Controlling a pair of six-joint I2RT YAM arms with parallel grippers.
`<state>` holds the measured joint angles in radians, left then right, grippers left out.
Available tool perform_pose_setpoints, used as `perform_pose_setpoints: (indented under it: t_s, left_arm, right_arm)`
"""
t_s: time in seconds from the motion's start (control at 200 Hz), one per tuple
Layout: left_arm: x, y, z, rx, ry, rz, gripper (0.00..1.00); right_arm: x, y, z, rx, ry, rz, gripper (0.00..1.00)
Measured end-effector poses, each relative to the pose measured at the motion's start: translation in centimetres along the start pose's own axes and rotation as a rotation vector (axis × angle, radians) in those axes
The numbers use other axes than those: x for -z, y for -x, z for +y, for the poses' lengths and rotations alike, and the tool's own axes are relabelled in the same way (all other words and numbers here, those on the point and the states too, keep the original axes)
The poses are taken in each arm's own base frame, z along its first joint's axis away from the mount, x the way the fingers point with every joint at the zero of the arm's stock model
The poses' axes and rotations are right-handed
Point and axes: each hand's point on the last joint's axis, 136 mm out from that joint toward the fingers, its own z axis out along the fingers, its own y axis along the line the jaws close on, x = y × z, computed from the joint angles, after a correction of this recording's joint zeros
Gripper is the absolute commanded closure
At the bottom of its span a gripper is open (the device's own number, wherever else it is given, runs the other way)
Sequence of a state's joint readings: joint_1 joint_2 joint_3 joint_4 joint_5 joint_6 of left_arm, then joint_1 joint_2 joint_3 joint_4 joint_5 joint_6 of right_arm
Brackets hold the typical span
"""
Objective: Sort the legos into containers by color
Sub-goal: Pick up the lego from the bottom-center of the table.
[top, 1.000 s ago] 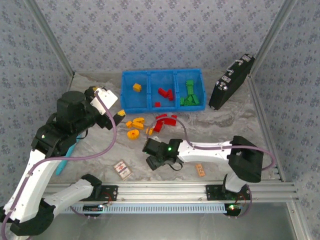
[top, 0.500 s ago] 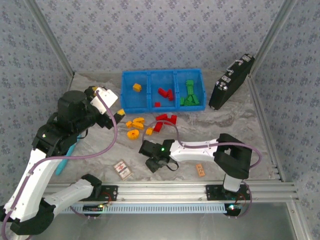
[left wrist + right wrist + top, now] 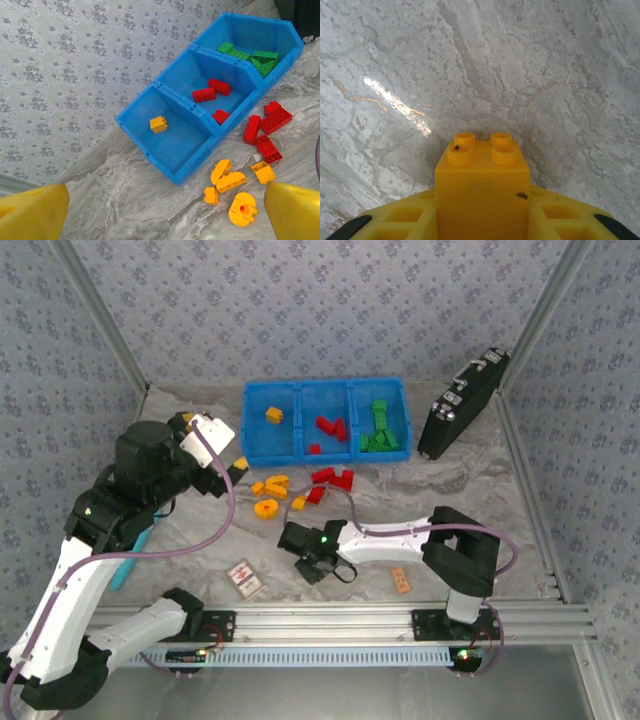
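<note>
The right hand (image 3: 481, 226) has its two yellow fingers drawn in against the sides of a yellow brick (image 3: 482, 186). This is a stubby four-stud piece with no marked long axis, and its studded face points out past the fingertips over bare marbled tabletop (image 3: 555, 70). Seen from above, this hand sits low near the front rail, well apart from the blue bin (image 3: 326, 383) at the far side. The brick's likely goal is the left compartment (image 3: 262, 443), where one orange-yellow brick (image 3: 273, 415) already lies. That compartment is straight away from the arm bases and a little to the left, beyond the loose orange-yellow pieces (image 3: 268, 486) scattered between hand and bin. The carry therefore looks like a long forward reach over that scatter. The left hand (image 3: 165, 215) is spread wide with nothing in it and hangs much nearer that compartment.
</note>
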<state>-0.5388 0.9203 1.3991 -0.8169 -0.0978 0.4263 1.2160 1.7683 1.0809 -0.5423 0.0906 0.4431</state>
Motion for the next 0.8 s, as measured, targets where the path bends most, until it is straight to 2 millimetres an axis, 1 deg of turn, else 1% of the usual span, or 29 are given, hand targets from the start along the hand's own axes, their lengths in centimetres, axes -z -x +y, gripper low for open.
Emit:
perform_pose_setpoints:
  t_s: [0.16, 0.23, 0.325, 0.41, 0.49, 0.605, 0.665, 0.735, 0.8]
  left_arm:
    - [0.0, -0.1, 0.1, -0.003, 0.008, 0.003, 0.00]
    - [-0.1, -0.3, 0.3, -0.007, 0.020, 0.010, 0.00]
    - [-0.4, -0.9, 0.3, -0.012, 0.029, 0.030, 0.00]
    - [-0.6, -1.3, 0.3, -0.018, 0.034, 0.042, 0.00]
    - [-0.8, -1.5, 0.1, -0.022, 0.031, 0.047, 0.00]
    - [-0.9, -1.7, 0.0, -0.025, 0.029, 0.053, 0.00]
    - [-0.9, -1.8, 0.0, -0.027, 0.029, 0.055, 0.00]
    - [-1.0, -1.9, 0.0, -0.032, 0.030, 0.056, 0.00]
    - [-1.0, -1.9, 0.0, -0.034, 0.032, 0.056, 0.00]
  right_arm:
    - [0.3, 0.6, -0.6, 0.025, -0.004, 0.000, 0.67]
    - [0.7, 1.6, -1.1, 0.031, -0.004, -0.016, 0.68]
    - [1.7, 3.8, -2.0, 0.036, -0.002, -0.057, 0.68]
    - [3.2, 6.8, -2.9, 0.043, 0.002, -0.121, 0.67]
    - [5.2, 10.1, -4.1, 0.051, 0.001, -0.199, 0.67]
    - [8.9, 15.7, -6.1, 0.069, -0.014, -0.333, 0.67]
    - [10.3, 18.5, -7.1, 0.081, -0.028, -0.393, 0.67]
    - [11.1, 21.4, -8.3, 0.097, -0.046, -0.444, 0.67]
    - [11.0, 23.8, -9.4, 0.113, -0.066, -0.471, 0.67]
